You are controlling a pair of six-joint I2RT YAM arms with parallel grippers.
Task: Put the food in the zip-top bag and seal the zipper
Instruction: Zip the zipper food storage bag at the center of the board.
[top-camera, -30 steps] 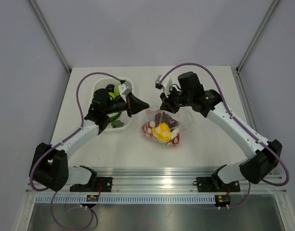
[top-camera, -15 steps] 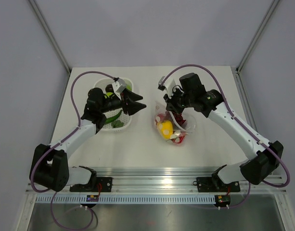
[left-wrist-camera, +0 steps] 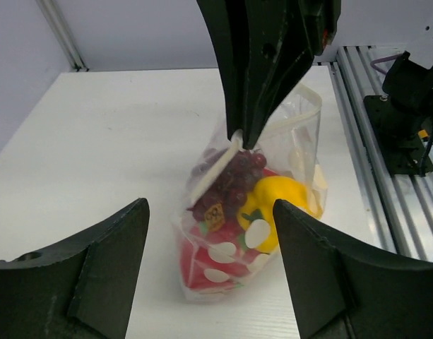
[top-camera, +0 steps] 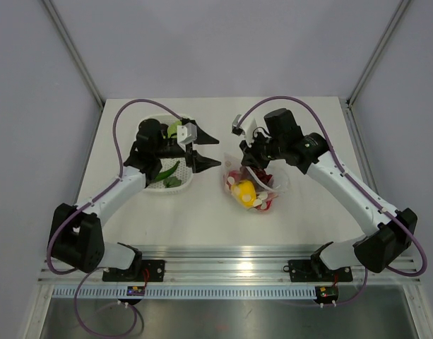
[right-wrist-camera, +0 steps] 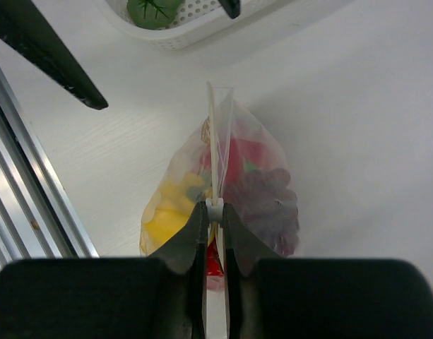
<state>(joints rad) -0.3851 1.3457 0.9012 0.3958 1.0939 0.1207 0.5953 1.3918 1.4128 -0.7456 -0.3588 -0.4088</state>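
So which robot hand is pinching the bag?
The right gripper: its fingers are shut on the zipper of the bag. The left gripper is open and apart from the bag, touching nothing.

White slotted plastic basket [top-camera: 175, 189] stands on the left half of the white table [top-camera: 315, 219]. Ribbed aluminium rail [top-camera: 230, 272] runs along the table's near edge. Grey walls [top-camera: 223, 42] enclose the rear and sides.

A fixed camera looks down from above the near edge over the whole table [top-camera: 202, 219]. The left wrist view runs low across it, the right straight down, close; all share the zip-top bag [top-camera: 255, 187].
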